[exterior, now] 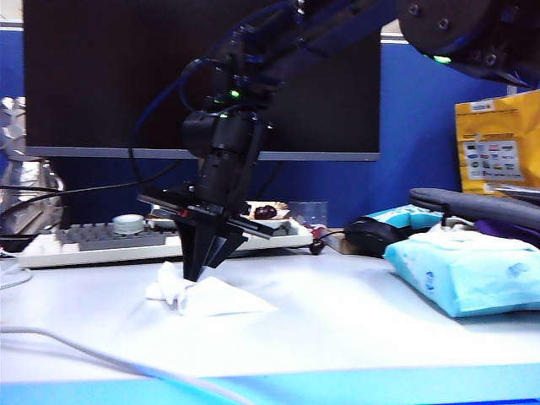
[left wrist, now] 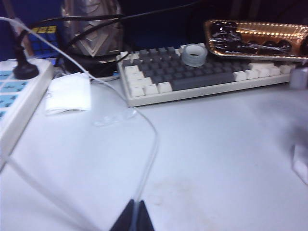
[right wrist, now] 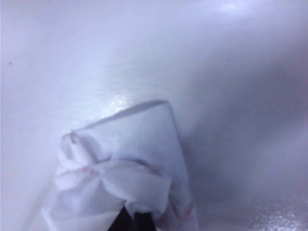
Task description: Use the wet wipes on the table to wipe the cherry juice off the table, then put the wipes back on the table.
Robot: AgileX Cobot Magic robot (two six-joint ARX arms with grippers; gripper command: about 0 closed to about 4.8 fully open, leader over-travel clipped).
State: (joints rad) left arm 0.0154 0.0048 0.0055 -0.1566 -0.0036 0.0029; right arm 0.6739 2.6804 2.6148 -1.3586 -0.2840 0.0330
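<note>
The wet wipes (exterior: 211,297) lie crumpled on the table (exterior: 354,325), left of its middle. My right gripper (exterior: 197,275) reaches across from the right, points straight down and is shut on the bunched top of the sheet, which touches the desk top. In the right wrist view the wet wipes (right wrist: 125,159) carry faint pink streaks, and my right gripper (right wrist: 132,217) shows only as dark tips under the folds. No cherry juice shows on the table (right wrist: 216,72) around it. My left gripper (left wrist: 136,206) hangs low over the table (left wrist: 216,154), tips together, holding nothing.
A keyboard (exterior: 93,240) lies behind the wipe, with a tray of cherries (left wrist: 255,36) at its far end. A light blue pack (exterior: 472,274) and a black mouse (exterior: 367,234) sit at the right. A clear cable (left wrist: 150,144) crosses the desk; a power strip (left wrist: 19,96) lies beside a white folded sheet (left wrist: 68,94).
</note>
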